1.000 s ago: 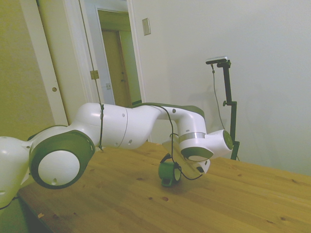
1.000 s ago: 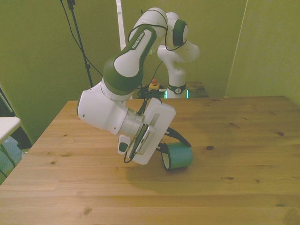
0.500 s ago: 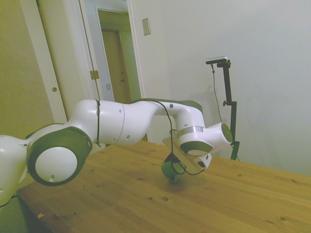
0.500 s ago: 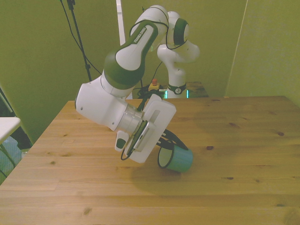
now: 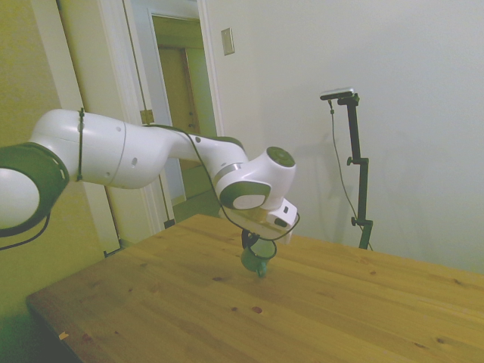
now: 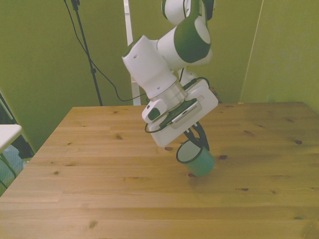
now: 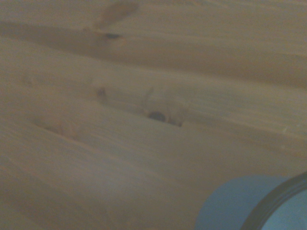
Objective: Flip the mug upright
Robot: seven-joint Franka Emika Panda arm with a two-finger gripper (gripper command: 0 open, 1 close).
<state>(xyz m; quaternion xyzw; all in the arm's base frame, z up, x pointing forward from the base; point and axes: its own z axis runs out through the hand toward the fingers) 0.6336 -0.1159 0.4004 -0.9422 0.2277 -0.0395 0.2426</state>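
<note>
The teal-green mug hangs tilted, its dark-rimmed mouth turned up and toward the front view's left and its base low over the wooden table. My gripper comes down from above and is shut on the mug's rim, with dark fingers straddling the wall. From the side, the mug is a small green shape under the gripper, near the table's middle. Up close, the wrist view catches only a blurred part of the mug's wall and rim over the wood.
The table stretches wide on all sides of the mug. Its front edge lies at the bottom of the front view. A doorway and a wall stand behind the table in the side view.
The arm has lifted and swung its wrist round. The mug has turned from lying on its side to a tilt with its mouth upward, shifting slightly toward the front view's right.
</note>
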